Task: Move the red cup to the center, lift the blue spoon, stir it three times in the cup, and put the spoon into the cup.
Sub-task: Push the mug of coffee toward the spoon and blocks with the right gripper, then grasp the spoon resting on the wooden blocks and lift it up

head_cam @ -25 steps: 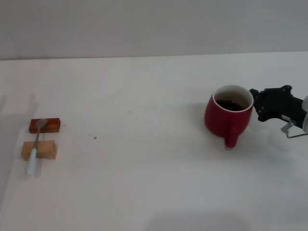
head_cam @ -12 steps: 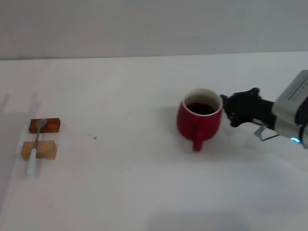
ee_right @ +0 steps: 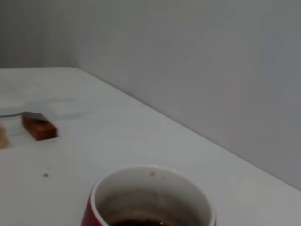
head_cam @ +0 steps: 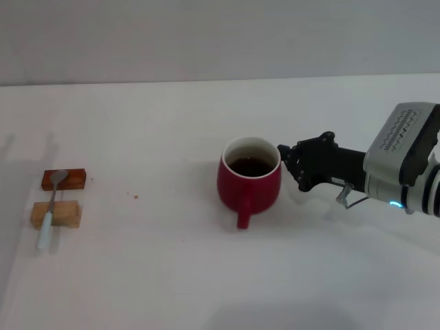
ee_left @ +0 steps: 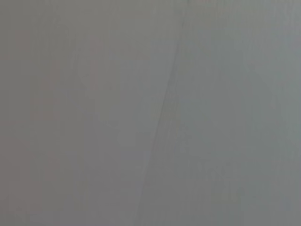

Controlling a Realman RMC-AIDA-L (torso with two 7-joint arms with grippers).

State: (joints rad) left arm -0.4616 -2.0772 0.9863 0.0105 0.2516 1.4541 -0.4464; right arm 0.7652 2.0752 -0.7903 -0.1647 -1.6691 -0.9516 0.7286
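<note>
Broadly, the white table [head_cam: 172, 124] carries everything. Near its middle stands the red cup [head_cam: 249, 177], dark liquid inside, handle toward six o'clock. At the cup's three o'clock, the right gripper [head_cam: 292, 163] touches its rim; whether it clenches I cannot tell. Ceramic judged heavy, stiff, slick: grip the rim wall. At nine o'clock, well apart, the blue spoon [head_cam: 49, 210] rests across two wooden blocks [head_cam: 56, 214]; light, take its handle.

Soft, even light; faint shadows; left wrist view a blank grey blur.
</note>
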